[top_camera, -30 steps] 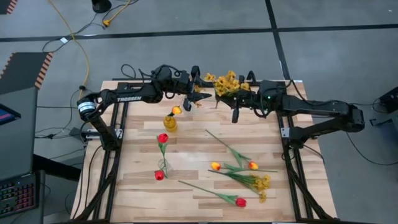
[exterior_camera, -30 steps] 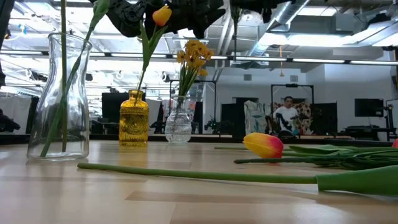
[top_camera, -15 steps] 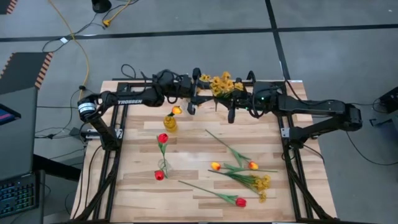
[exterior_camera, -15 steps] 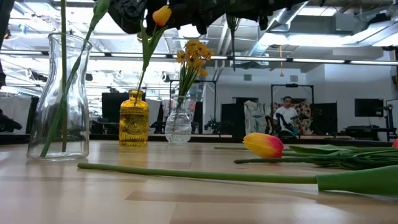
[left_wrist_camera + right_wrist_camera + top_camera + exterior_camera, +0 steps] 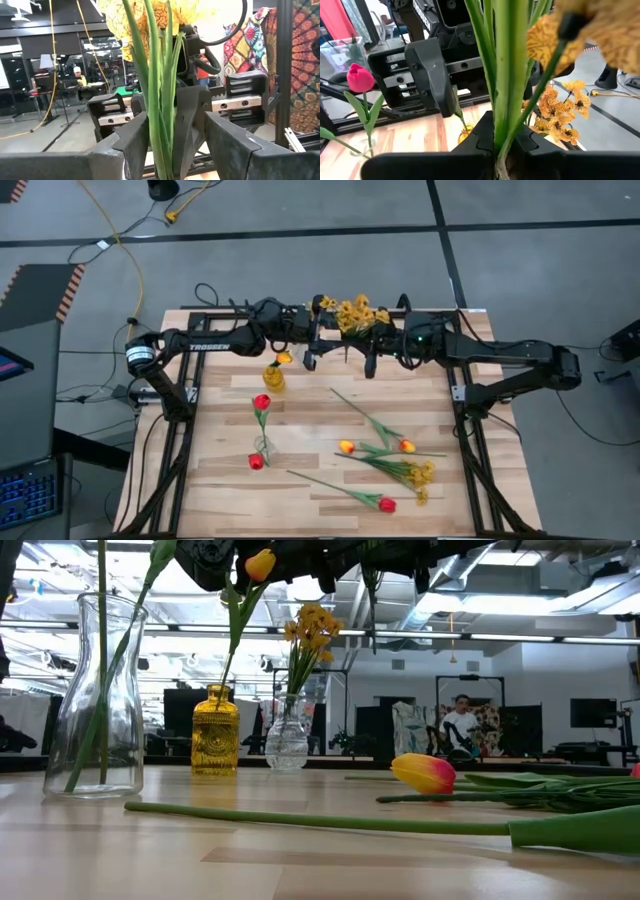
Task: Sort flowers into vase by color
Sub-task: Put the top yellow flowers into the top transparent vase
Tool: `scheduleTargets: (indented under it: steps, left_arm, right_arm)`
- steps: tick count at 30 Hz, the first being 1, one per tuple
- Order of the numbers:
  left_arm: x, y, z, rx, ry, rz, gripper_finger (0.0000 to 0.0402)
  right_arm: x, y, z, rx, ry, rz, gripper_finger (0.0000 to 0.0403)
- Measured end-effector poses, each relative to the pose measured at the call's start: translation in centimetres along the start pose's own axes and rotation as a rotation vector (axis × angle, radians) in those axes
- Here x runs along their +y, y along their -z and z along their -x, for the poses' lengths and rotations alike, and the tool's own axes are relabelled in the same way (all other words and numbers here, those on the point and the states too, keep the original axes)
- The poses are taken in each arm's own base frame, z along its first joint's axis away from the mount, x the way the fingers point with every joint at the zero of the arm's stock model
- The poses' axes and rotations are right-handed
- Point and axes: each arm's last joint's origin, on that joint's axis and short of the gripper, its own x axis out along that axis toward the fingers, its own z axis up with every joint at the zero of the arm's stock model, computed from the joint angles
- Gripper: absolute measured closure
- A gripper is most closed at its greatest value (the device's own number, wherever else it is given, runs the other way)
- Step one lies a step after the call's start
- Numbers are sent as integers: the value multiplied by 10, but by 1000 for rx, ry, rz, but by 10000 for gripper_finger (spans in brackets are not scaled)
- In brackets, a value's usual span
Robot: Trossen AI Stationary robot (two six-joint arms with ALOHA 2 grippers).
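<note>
My right gripper [image 5: 502, 145] is shut on a mustard-yellow spray [image 5: 352, 312] high over the table's far side. My left gripper [image 5: 175, 125] is open, and its fingers stand on either side of the same green stems [image 5: 160, 90], facing the right gripper. An amber vase [image 5: 274, 377] holds a yellow-orange tulip. A clear vase [image 5: 262, 445] holds red tulips. Another clear vase [image 5: 288, 740] holds yellow sprays. Two yellow-orange tulips [image 5: 347, 447], a red tulip [image 5: 386, 504] and a mustard spray [image 5: 420, 475] lie flat on the table. My right gripper pinches the spray's bundled green stems [image 5: 506, 100] between its two fingers, coming from the table's right and lying across them. The spray is lifted clear of the table. Its blossoms [image 5: 555, 35] stand above the fingers and a stem end [image 5: 372, 595] hangs below.
The loose flowers lie across the table's near right part. The three vases stand left of centre, the amber one just below my left arm. Black frame rails run along the table's left and right edges. A person sits far off in the room behind.
My right gripper has lowered the spray a little. My left gripper has moved to meet it, so that its fingers now flank the stems. The vases and the flowers on the table have stayed put.
</note>
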Motion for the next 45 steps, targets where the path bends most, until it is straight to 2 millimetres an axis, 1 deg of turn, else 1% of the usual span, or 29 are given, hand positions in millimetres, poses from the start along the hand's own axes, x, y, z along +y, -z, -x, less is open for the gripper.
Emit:
scheduleTargets:
  steps: [3, 6, 12, 17, 24, 33, 39, 45]
  left_arm:
    - [0, 0, 0, -1, -1, 0, 232]
    - [0, 0, 0, 1, -5, 9, 247]
    - [1, 3, 0, 25, -38, 27, 299]
    - [1, 6, 0, 59, -38, 48, 345]
    - [1, 6, 0, 62, -42, 41, 394]
    - [1, 6, 0, 59, -43, 39, 396]
    - [1, 6, 0, 58, -48, 38, 396]
    - [6, 4, 2, 35, -65, 39, 397]
  right_arm:
    - [1, 1, -2, 0, -3, -2, 358]
    - [2, 4, -5, 15, -7, -5, 358]
    - [4, 9, -18, 1, -14, -5, 358]
    - [4, 10, -17, 5, -12, 1, 358]
    - [3, 9, -17, 3, -11, 4, 352]
    - [3, 9, -17, 0, -11, 7, 342]
    - [3, 9, -17, -1, -11, 63, 341]
    - [3, 8, -17, -9, -10, 63, 341]
